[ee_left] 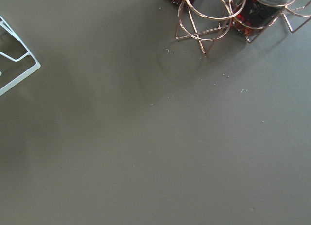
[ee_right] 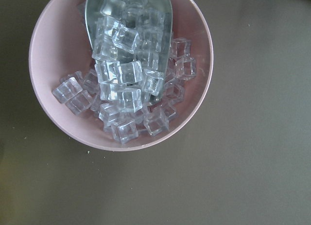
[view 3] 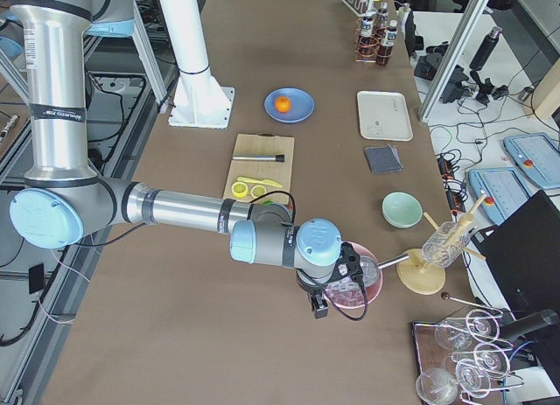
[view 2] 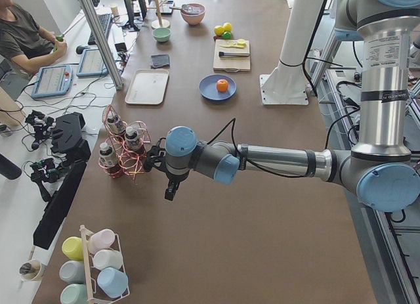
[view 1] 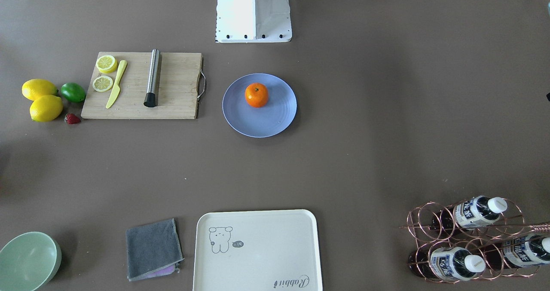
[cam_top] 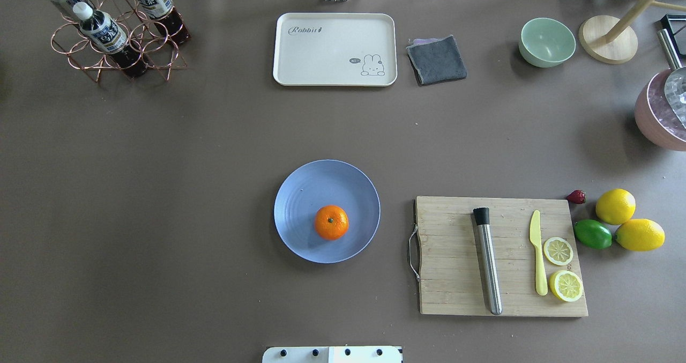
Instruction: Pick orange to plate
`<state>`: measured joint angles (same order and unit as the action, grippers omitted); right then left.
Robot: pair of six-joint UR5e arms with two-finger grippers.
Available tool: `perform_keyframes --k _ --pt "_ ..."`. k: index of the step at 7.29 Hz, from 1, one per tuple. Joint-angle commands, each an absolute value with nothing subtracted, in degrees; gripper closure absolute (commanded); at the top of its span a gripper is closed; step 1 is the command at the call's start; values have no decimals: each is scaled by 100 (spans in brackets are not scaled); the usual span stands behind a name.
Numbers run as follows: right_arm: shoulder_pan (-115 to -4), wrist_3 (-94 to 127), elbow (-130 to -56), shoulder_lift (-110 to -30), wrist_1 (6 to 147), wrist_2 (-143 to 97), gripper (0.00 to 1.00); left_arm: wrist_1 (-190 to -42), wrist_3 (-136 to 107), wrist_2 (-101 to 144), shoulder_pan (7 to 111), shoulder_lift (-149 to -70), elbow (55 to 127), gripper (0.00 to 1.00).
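The orange (view 1: 256, 95) (cam_top: 331, 222) rests on the periwinkle-blue plate (view 1: 266, 123) (cam_top: 303, 197), slightly toward the robot's side of its centre. Both also show small in the side views, the orange (view 2: 222, 85) (view 3: 283, 102) on the plate (view 2: 210, 92) (view 3: 303, 108). My left gripper (view 2: 169, 191) hangs far off by the bottle rack, seen only from the side, so I cannot tell its state. My right gripper (view 3: 319, 307) hovers over a pink bowl at the other table end, and I cannot tell its state either. Neither gripper touches the fruit.
A wooden cutting board (cam_top: 455, 256) carries a steel rod, a yellow knife and lemon slices. Beside it lie two lemons (cam_top: 615, 206), a lime (cam_top: 593, 234) and a strawberry. The cream tray (cam_top: 335, 49), grey cloth, green bowl (cam_top: 546, 42), copper bottle rack (cam_top: 115, 36) and pink bowl of ice cubes (ee_right: 48, 55) stand around.
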<state>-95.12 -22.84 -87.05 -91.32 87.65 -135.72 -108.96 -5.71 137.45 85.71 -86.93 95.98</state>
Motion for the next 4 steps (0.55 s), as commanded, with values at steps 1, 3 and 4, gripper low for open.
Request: perform_keyframes --k 1,3,4 --pt "-9510 -2276 -8666 -9106 8754 -13553 0 -10890 -571 13720 8596 -8675 9554 2" --pt "-9510 -2285 -8666 -9114 8754 -13570 0 -10898 -563 13729 8596 -8684 9571 2" --pt "-9510 -2285 -8666 -9123 8754 -13579 0 -10907 -571 13720 8596 -8684 9571 2"
